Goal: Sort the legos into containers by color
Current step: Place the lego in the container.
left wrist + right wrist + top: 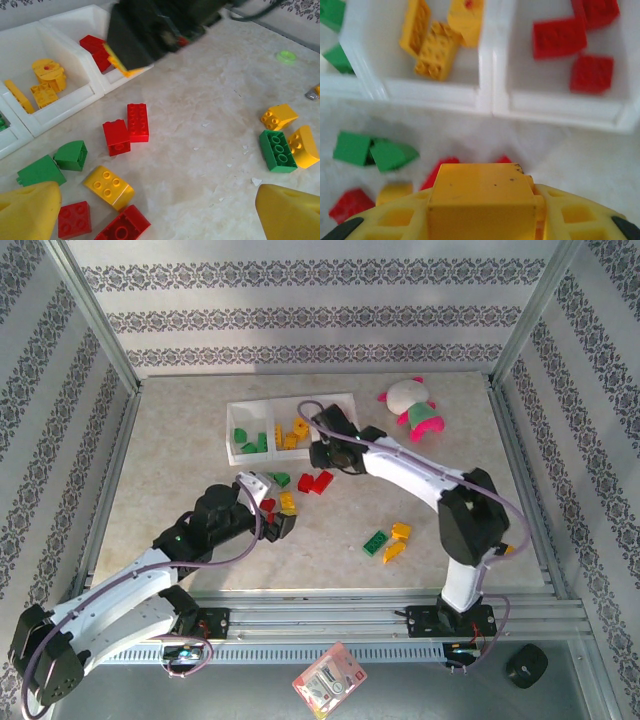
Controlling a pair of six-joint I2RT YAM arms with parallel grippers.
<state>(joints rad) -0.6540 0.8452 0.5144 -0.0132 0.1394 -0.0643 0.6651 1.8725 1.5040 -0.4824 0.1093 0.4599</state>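
Our right fingers point(395, 220) clamped a yellow brick point(480, 200) before the tray point(430, 92), facing its yellow–red divider point(487, 60) — a skewed release could have dropped it among reds point(557, 37) — while left fingers point(30, 210) hung apart over legos point(109, 186) on the tabletop point(200, 125).

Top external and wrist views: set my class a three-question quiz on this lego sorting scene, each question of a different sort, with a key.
1. True or false: the left gripper is shut on a red brick.
2. Which colour lies in the tray's middle compartment? A red, B yellow, C green.
3. Fill in: the loose studded brick beside the two yellow wedges is ____.
Key: 1 false, it is open; 2 B; 3 green.
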